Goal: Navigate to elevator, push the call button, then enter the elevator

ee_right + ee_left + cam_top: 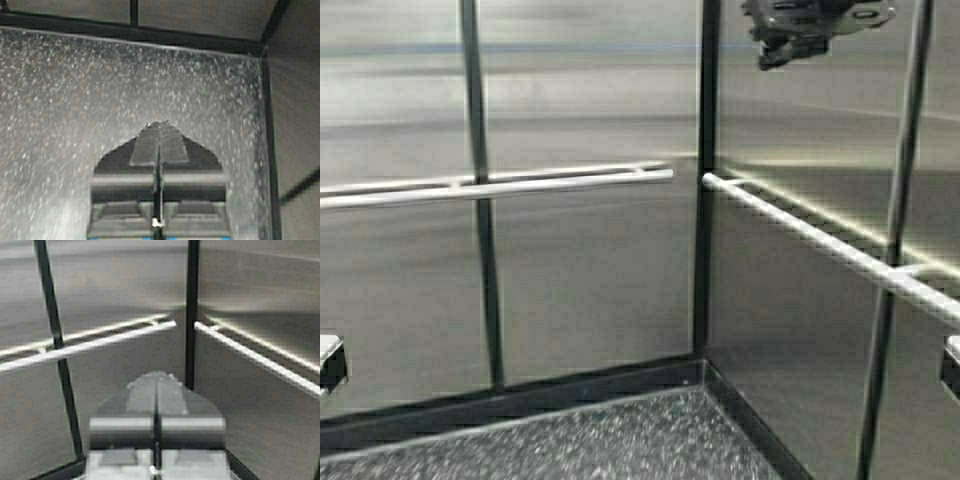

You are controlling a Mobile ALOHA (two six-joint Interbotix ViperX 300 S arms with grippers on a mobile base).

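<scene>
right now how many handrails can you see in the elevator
2: one handrail runs along the back wall, the other handrail along the right side wall, their ends nearly meeting at the corner. Others may lie outside the view.

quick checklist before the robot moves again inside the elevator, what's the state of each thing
1. Inside the elevator: ok, steel walls and corner fill the high view.
2. Left gripper shut and empty: ok, fingers meet, pointing at the corner.
3. Right gripper shut and empty: ok, fingers meet, aimed down at the speckled floor.
4. Room ahead: not ok for driving on, the handrail and walls look close.
5. Doors behind: cannot tell, not in view.
6. Call button: cannot tell, not in view.
</scene>
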